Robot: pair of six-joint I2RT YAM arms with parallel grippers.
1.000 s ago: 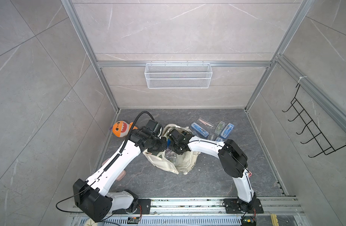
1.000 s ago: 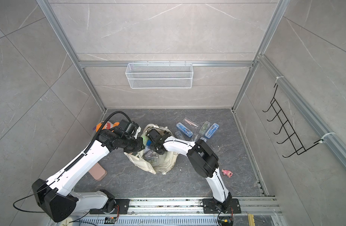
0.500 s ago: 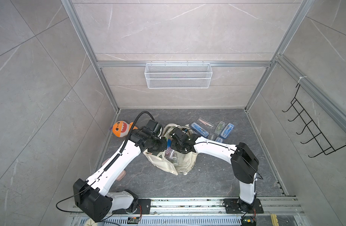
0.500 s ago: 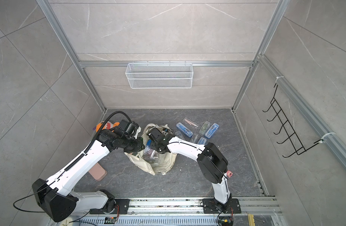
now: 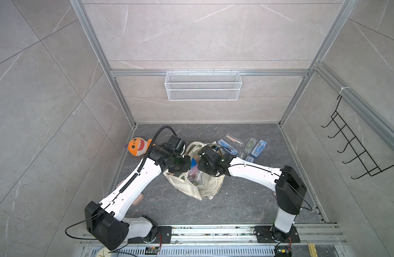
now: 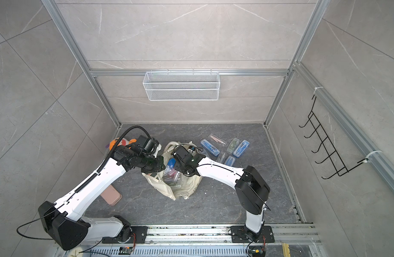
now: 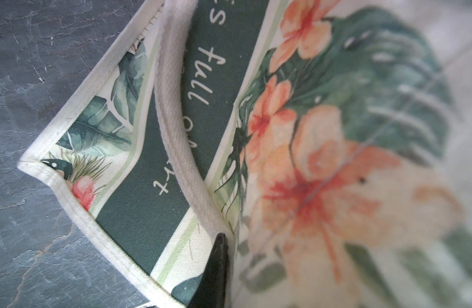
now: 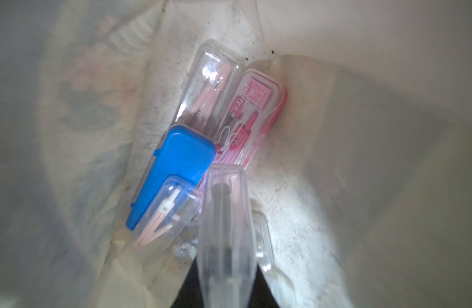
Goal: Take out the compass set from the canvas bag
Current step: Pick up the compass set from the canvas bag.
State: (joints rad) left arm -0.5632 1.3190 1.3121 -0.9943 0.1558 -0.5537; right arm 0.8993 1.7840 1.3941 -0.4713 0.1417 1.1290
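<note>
Right gripper (image 5: 201, 168) is clasping a clear compass set (image 8: 224, 226) inside the canvas bag (image 5: 211, 187).
The case's long axis is running straight out from the jaws toward the bag's bottom, over the blue case (image 8: 170, 170) and pink case (image 8: 256, 112). The pull is therefore looking lengthwise, up through the bag's mouth. Left gripper (image 5: 184, 165) is pinching the bag's rim.

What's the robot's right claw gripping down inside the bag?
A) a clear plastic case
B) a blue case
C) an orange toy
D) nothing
A: the right wrist view shows a clear plastic case clamped in the right claw, while the blue case lies loose in the bag.
</note>
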